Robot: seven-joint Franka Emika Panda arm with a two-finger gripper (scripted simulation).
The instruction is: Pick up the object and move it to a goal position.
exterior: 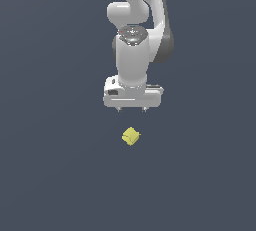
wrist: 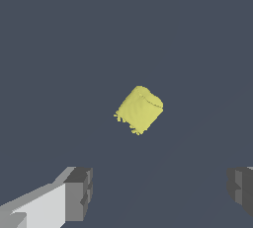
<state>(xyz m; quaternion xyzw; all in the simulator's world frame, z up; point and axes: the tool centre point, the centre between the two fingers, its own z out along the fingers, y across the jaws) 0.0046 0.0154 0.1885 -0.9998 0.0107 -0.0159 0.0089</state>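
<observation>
So here the white Panda arm (exterior: 134,40) comes down from the top of the exterior view and points straight at the ground, with the tool (exterior: 132,109) hanging at its lower end. Only the two short fingertips (exterior: 119,109) poke out under the wide white hand body, and they sit well apart from each other, so the tool is spread wide with nothing between the fingers.

The object (exterior: 131,136) is a tiny bright-yellow chunk, way smaller than the hand. In the exterior view it shows just below the tool, a clear strip of dark background between it and the fingertips, roughly centred under the gap. Whether it lies on a surface I can't tell, since the dark blue-grey ground is flat and featureless and gives no shadow or edge to go by.

The wrist view backs this up: the object (wrist: 140,109) sits out ahead of the camera, blocky with one rounded side and a ragged, crumbly edge on the other, turned at an angle. The two grey finger pads (wrist: 79,195) appear at opposite sides of that picture, far apart, and the yellow chunk touches neither one. It's the only coloured thing in either view.
</observation>
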